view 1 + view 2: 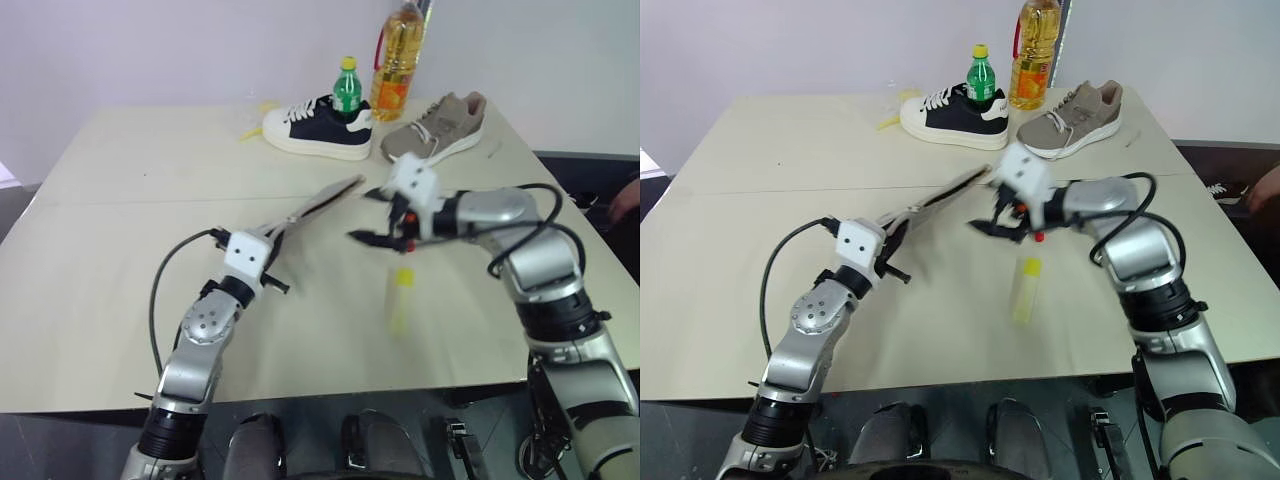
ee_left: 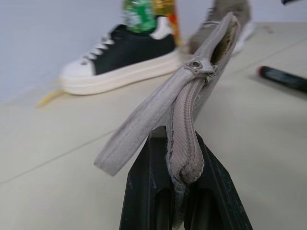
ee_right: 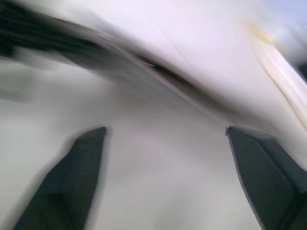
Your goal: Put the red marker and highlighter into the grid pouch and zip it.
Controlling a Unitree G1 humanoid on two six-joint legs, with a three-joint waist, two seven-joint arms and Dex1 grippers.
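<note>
The left claw (image 1: 272, 238) is clamped shut on one end of the pouch (image 1: 320, 203), holding it off the surface (image 1: 100, 260) so that it slants up and away toward the shoes. In the left wrist view the fabric edge and zipper (image 2: 184, 139) are pinched between the black fingers (image 2: 144, 191), and the mouth of the pouch gapes near its far end.

Just right of the pouch's far end, the right claw (image 1: 378, 226) hangs above the surface with its two fingers spread wide and nothing between them; the right wrist view shows the same wide gap (image 3: 163, 167).

Below the right claw, the highlighter (image 1: 401, 300) appears as a blurred pale yellow stick with its brighter cap toward the claw; whether it rests on the surface cannot be told. A small red spot (image 1: 1038, 238) shows by the right claw. In the left wrist view, the marker (image 2: 283, 79) lies on the surface right of the pouch.

Beyond the pouch stand a black-and-white shoe (image 1: 318, 128), a green bottle (image 1: 347, 90), an oil bottle (image 1: 398, 62) and a tan shoe (image 1: 438, 127).
</note>
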